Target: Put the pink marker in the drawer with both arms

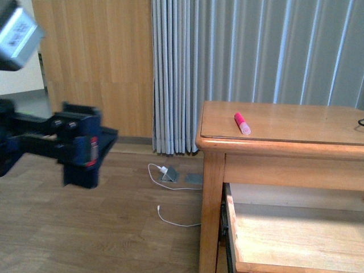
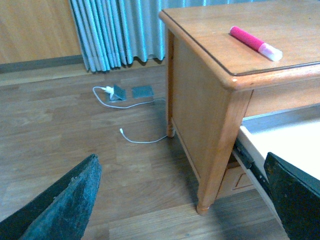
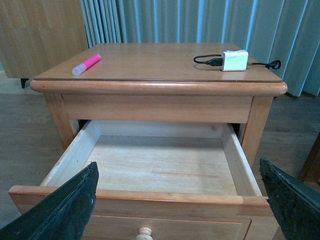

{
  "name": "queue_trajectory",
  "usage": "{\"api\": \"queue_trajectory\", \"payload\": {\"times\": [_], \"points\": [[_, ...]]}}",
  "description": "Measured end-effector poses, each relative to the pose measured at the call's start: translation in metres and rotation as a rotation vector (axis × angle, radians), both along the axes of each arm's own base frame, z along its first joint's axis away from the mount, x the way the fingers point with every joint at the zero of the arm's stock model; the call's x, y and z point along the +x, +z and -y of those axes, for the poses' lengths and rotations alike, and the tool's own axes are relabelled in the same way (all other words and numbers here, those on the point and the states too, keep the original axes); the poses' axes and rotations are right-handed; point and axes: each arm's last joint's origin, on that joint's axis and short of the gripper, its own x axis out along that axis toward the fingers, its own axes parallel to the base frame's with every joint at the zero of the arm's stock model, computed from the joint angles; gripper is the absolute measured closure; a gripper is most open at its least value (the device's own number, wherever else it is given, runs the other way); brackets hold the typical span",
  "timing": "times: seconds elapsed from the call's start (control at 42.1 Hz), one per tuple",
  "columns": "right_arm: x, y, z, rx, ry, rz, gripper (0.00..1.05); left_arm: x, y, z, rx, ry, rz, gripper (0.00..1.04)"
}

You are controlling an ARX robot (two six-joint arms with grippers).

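The pink marker (image 1: 242, 123) lies on the dresser top near its left edge, also seen in the left wrist view (image 2: 254, 43) and the right wrist view (image 3: 86, 64). The drawer (image 3: 150, 197) stands pulled out and holds nothing; its knob (image 3: 144, 232) shows low on its front. My left gripper (image 2: 182, 200) is open, out to the left of the dresser above the floor; in the front view the left arm (image 1: 68, 142) is blurred. My right gripper (image 3: 180, 205) is open in front of the drawer, its fingers (image 3: 60, 212) wide to either side of it.
A white adapter with a black cable (image 3: 234, 60) lies on the dresser top at the right. A white cable and floor socket (image 1: 168, 173) are on the wooden floor left of the dresser. Grey curtains (image 1: 256, 57) hang behind.
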Motion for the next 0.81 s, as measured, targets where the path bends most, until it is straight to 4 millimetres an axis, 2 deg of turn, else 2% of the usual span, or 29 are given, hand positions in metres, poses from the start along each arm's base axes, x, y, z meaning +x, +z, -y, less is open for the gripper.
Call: {"api": "queue_trajectory", "payload": {"times": [0.214,0.499,0.665,0.807], "points": [[0.000,0.000,0.000,0.000,0.000,0.000,0.08,0.062,0.016,0.055,-0.029,-0.082,0.024,0.06],[0.000,0.000,0.000,0.000,0.000,0.000,0.08,0.127,0.022,0.120,-0.087,-0.157,0.018,0.06],[0.000,0.000,0.000,0.000,0.000,0.000,0.08,0.151,0.025,0.151,-0.108,-0.159,0.007,0.06],[0.000,0.000,0.000,0.000,0.000,0.000,0.08,0.164,0.025,0.170,-0.107,-0.150,-0.002,0.06]]}}
